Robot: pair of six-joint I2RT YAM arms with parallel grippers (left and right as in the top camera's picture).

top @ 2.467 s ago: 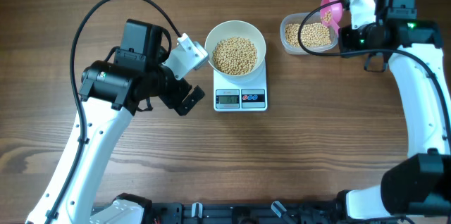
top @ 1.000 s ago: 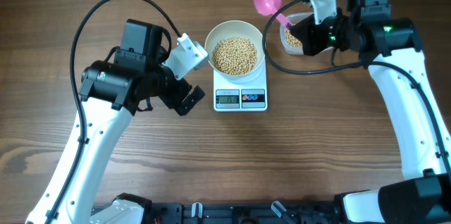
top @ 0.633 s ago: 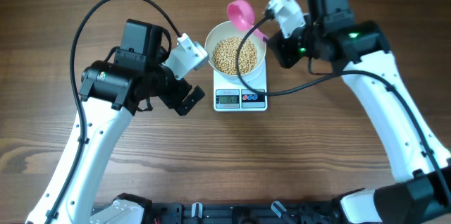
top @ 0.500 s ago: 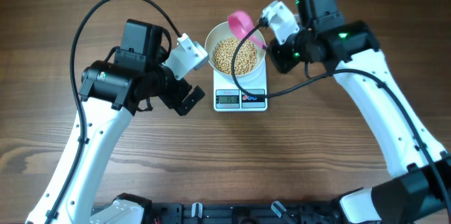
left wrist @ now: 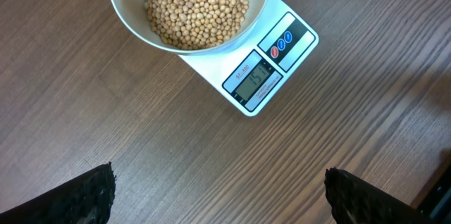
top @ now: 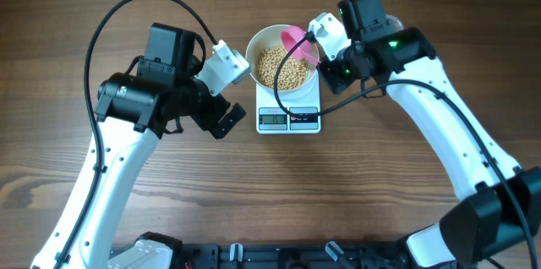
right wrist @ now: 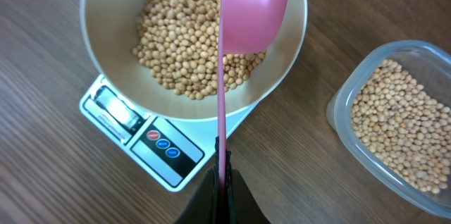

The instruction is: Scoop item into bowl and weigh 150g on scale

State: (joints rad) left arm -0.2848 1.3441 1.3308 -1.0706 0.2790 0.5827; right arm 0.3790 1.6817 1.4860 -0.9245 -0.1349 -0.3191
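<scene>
The white bowl (top: 254, 49) stands on the white scale (top: 288, 118), holding a heap of tan beans (top: 279, 68). My right gripper (top: 322, 57) is shut on the thin handle of a pink scoop (top: 295, 41), whose cup hangs over the bowl's right side. In the right wrist view the right gripper (right wrist: 223, 178) pinches the scoop (right wrist: 254, 2) handle above the beans (right wrist: 183, 41); the cup's hollow faces away. My left gripper (top: 221, 117) stays open left of the scale (left wrist: 271, 65); its display seems to read 151. The left gripper (left wrist: 218, 196) holds nothing, and the bowl (left wrist: 262, 2) lies beyond it.
A clear plastic tub (right wrist: 394, 122) of more beans sits on the wood table right of the bowl, under my right arm in the overhead view. A black cable loops from the right wrist across the scale's front corner (top: 292, 104).
My right arm has swung left from the tub, carrying the pink scoop over the bowl's right rim. The left arm, bowl and scale have not moved.
</scene>
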